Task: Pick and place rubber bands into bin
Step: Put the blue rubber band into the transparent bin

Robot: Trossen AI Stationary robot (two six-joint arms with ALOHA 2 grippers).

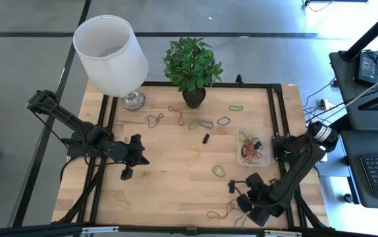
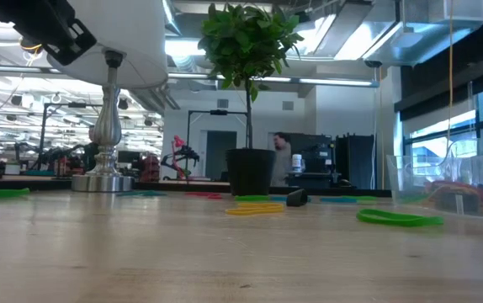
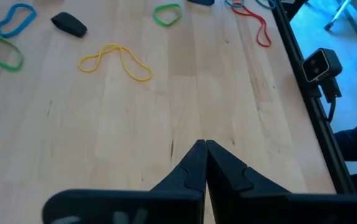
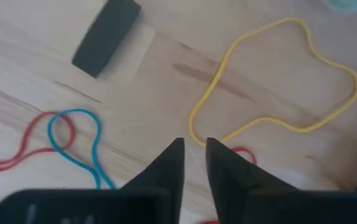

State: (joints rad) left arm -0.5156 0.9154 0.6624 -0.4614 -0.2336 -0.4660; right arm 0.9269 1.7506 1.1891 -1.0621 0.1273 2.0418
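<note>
Right wrist view shows my right gripper (image 4: 194, 146) slightly parted over a yellow band (image 4: 278, 74), ready to pinch; left gripper (image 3: 204, 148) waits shut.

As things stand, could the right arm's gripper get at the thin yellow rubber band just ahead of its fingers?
Probably yes: the right gripper hangs right over the yellow rubber band, jaws slightly apart, with nothing between them.

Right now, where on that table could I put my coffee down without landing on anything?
The widest bare wood is the middle of the table, between the left gripper and the green band. It is crowded along the far edge: lamp, plant and scattered rubber bands. The bin and right gripper fill the right side.
</note>
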